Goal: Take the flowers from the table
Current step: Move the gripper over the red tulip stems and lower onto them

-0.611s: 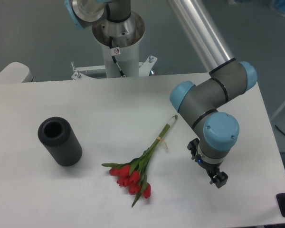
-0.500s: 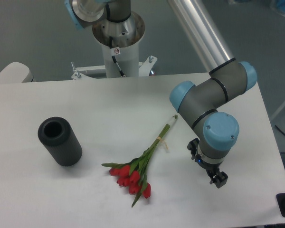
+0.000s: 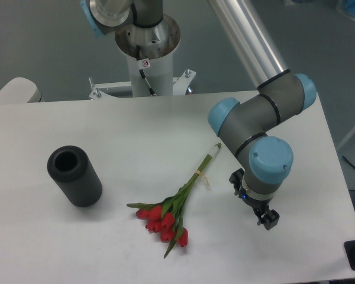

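Arm [image 3: 266, 160] shifted left toward flowers [image 3: 168, 218].

Nothing here can actually be read. The only sign is a small round red-and-white sticker [image 3: 145, 63] on the white mounting column [image 3: 147, 74] behind the tabletop, looking like a prohibition symbol, but its drawing is too small to make out.

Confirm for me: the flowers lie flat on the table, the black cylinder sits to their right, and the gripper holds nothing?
Not quite. In the camera view the black cylinder sits to the left of the flowers, not the right. The rest stands: the flowers lie flat on the table, and the gripper holds nothing.
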### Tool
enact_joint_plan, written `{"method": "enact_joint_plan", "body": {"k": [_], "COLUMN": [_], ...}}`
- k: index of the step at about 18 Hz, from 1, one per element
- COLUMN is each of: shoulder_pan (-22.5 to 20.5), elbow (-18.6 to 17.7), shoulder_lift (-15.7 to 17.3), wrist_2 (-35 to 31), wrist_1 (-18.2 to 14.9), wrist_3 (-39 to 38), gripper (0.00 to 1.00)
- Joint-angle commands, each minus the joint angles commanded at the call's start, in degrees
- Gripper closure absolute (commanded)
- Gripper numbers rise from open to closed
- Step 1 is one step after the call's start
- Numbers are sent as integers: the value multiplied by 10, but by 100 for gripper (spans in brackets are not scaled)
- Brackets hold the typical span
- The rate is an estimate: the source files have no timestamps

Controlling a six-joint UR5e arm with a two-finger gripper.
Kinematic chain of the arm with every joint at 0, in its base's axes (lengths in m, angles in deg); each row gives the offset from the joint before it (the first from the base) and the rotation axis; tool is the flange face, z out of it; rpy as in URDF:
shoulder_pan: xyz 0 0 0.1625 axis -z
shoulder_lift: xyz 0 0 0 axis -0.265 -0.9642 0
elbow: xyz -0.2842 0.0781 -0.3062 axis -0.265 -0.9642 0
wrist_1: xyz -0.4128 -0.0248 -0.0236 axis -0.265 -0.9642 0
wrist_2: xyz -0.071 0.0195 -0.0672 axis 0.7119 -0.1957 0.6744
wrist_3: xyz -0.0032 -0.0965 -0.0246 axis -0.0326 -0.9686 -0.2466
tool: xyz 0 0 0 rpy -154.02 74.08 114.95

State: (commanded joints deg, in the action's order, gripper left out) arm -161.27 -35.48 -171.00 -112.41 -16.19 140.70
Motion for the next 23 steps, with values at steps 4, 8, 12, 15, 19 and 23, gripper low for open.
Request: {"method": "enact_joint_plan", "body": {"k": [4, 8, 12, 15, 19, 23], "shoulder_pan": [5, 23, 54, 75, 81, 91], "elbow": [-54, -94, -145, -185, -197, -199], "shoulder_lift": [30, 47, 62, 63, 62, 53], "wrist_2": [5, 23, 23, 22, 22, 22], "wrist_1": [2, 10, 52, 125, 143, 162], "wrist_3": [-11, -81, -152, -224, -251, -288], "gripper": [0, 0, 0, 0, 0, 0]}}
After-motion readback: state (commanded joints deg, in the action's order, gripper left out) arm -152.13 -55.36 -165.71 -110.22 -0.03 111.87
